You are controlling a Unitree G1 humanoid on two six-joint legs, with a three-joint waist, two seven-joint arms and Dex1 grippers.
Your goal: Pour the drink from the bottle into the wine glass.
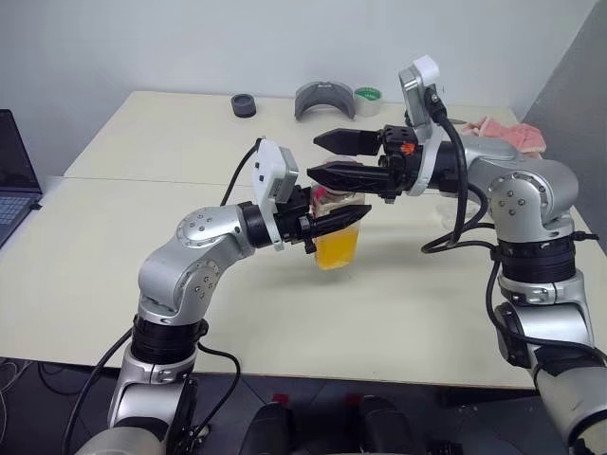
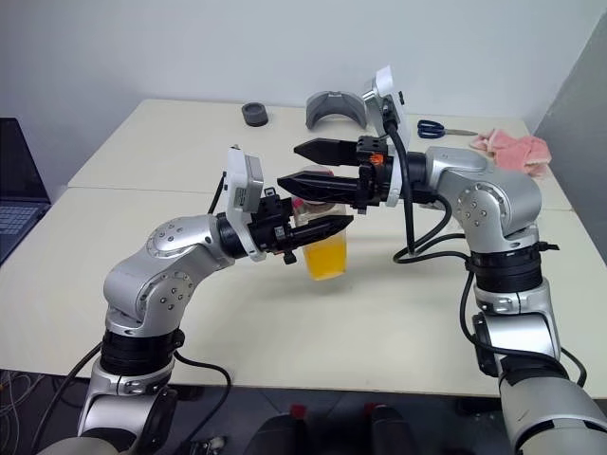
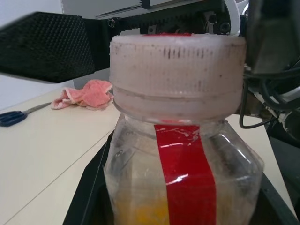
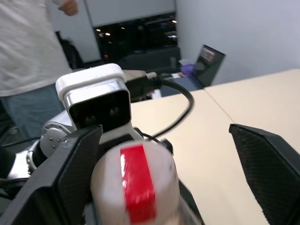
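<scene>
We see the left gripper [image 1: 332, 226] pinching the bottle [image 1: 340, 237] by its body and holding it upright above the table [image 1: 142, 256], near the middle. The drink [image 1: 338, 248] fills the lower part of the bottle; the red stripe [image 3: 185, 173] runs down its side. The cap [image 3: 178, 77] is on. Our right gripper [image 1: 327, 156] reaches in level from the right, its fingers [image 4: 267, 171] spread wide on either side of the cap, one close against it and the other well clear. Farther back on the table lie a pink cloth [image 1: 507, 133], scissors [image 2: 438, 127], a tape roll [image 1: 368, 99] and a dark ring [image 1: 244, 105]. A person [image 4: 28, 61] stands off to the left.
</scene>
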